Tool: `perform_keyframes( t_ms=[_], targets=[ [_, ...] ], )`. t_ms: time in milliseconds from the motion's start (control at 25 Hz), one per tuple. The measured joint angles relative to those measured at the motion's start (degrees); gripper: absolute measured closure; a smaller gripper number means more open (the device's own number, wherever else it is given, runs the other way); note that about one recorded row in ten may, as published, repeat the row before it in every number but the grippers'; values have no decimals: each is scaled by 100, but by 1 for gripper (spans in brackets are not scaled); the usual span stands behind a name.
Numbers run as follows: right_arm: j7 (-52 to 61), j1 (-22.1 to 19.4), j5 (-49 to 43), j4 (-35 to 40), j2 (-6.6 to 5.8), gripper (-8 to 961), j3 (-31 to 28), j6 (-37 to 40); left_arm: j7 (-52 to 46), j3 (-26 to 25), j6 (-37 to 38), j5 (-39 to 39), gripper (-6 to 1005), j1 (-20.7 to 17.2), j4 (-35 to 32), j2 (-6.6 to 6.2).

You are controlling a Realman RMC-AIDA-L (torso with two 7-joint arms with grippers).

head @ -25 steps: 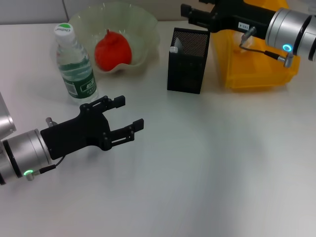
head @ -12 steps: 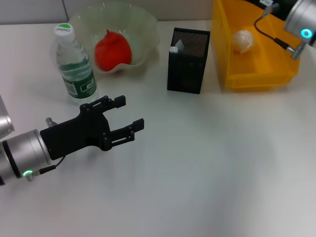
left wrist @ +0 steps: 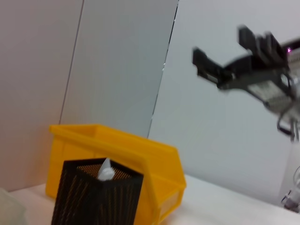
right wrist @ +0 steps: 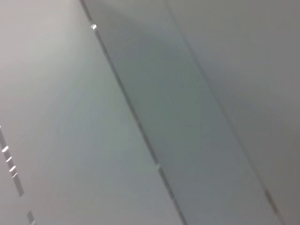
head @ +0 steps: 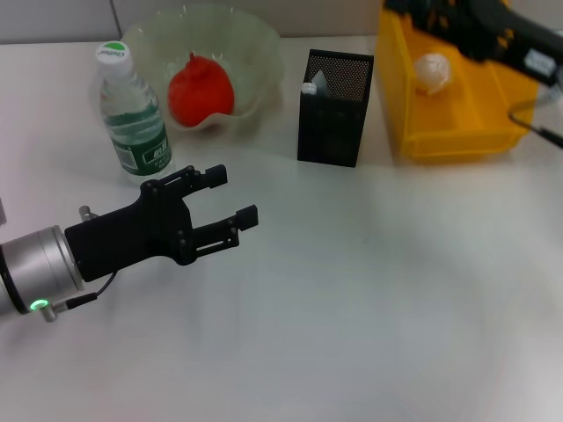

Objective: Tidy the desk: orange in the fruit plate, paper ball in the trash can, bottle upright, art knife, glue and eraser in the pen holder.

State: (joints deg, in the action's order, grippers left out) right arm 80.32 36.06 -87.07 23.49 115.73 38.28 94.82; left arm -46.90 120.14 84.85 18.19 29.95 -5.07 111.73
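Observation:
The orange (head: pixel 201 88) lies in the pale-green fruit plate (head: pixel 257 46) at the back left. Beside the plate the bottle (head: pixel 132 114) stands upright. The black mesh pen holder (head: pixel 334 110) (left wrist: pixel 96 197) has a white tip (head: pixel 310 86) poking out; I cannot tell what it belongs to. The art knife, glue and eraser are hidden. The paper ball (head: pixel 432 72) rests inside the yellow trash can (head: pixel 457 132) (left wrist: pixel 154 164). My left gripper (head: pixel 230 195) hovers open over the table in front of the bottle, holding nothing. My right gripper (head: pixel 413 13) (left wrist: pixel 225 51) is raised above the can's far rim, open and empty.
A wide stretch of bare white table (head: pixel 369 290) spreads in front of the pen holder and the trash can. A pale wall stands behind the desk. The right wrist view shows only wall panels.
The right arm swung away from above the pen holder and now reaches across the bin's far edge. The paper ball, partly hidden a second ago, lies in the bin. The left gripper barely shifted.

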Motion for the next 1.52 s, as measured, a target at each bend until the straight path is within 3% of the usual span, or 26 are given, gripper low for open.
perform_keyframes(
  t_ms=[280,760,1280,1520],
  targets=[
    [-439,-322,-902,161,36,227,3,520,-84,-21,448,1,201,-61,16,-49],
    [-1293,-382,-2035,-51,115,227,4,463,-425,20,501,232,203,-43,47,-31],
    [-2036,-329,-2367,-514,266,227,467,-641,-455,5,159,656,206,-36,77,-43],
    [-2048,-302,-2370,-568,274,227,507,-717,-392,35,85,674,206,-56,132,-49]
  ],
)
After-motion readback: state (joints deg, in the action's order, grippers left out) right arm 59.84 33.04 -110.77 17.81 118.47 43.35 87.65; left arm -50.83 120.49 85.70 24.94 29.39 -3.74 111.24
